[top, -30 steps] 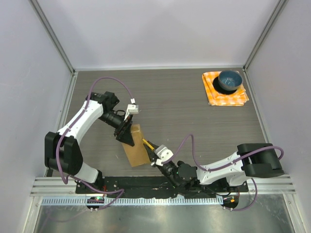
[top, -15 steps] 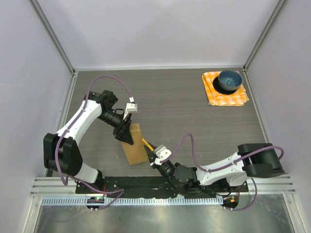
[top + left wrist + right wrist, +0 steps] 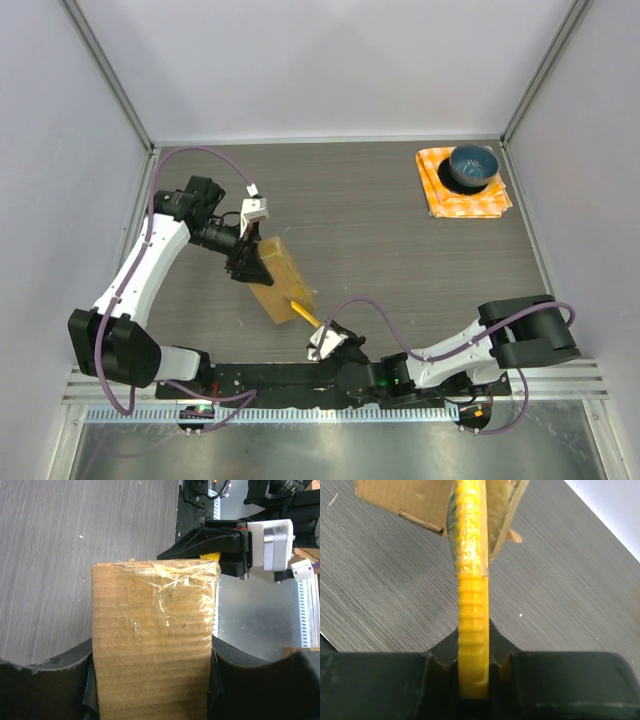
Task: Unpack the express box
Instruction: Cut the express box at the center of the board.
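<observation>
Left gripper (image 3: 246, 262) clamped on express box (image 3: 281, 287), one finger against each side, box angled with taped end toward my bases. Right gripper (image 3: 320, 335) just beside that taped end, closed on yellow ribbed tool (image 3: 471, 625); tool's front touches box there. Blue bowl (image 3: 472, 166) on orange checked cloth (image 3: 462, 203), well apart from box.

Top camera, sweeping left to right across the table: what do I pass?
The left gripper → express box → right gripper, gripping the yellow tool → blue bowl.
</observation>
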Tool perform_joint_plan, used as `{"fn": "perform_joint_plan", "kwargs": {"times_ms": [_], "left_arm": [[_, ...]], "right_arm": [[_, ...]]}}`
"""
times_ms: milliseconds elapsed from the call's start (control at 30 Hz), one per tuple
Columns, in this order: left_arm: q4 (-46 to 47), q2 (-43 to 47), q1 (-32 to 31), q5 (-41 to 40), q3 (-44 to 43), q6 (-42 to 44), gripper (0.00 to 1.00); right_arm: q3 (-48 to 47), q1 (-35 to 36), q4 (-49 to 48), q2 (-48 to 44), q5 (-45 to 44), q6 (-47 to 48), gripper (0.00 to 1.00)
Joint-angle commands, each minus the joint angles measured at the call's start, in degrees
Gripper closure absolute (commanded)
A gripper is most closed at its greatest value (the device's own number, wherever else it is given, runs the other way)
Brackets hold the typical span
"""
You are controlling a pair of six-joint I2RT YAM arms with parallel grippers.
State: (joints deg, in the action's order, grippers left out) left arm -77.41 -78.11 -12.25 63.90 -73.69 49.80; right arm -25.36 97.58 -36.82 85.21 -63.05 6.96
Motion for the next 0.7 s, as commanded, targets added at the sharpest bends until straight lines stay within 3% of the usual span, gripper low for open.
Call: {"fn": "perform_joint_plan", "kwargs": {"times_ms": [0, 267, 433, 667], "left_arm": [[-7.4, 2.9, 0.2, 0.0, 1.6, -3.4, 1.0], [1.2, 7.7, 0.2, -14.2, 6.7, -4.9, 1.0], [6.6, 9.7, -1.0, -19.0, 9.0, -6.7, 1.0], [20.8, 11.0, -4.5, -29.0, 17.3, -14.2, 0.92]], "right_arm": [[-0.8, 0.3, 1.2, -5.5, -2.0, -1.4, 0.99], [-0.1, 0.3, 10.6, -14.4, -2.1, -9.8, 0.99], [0.1, 0.3, 17.0, -16.1, -0.9, -16.3, 0.99], [0.2, 0.2, 15.7, -17.9, 0.7, -17.7, 0.99]]}}
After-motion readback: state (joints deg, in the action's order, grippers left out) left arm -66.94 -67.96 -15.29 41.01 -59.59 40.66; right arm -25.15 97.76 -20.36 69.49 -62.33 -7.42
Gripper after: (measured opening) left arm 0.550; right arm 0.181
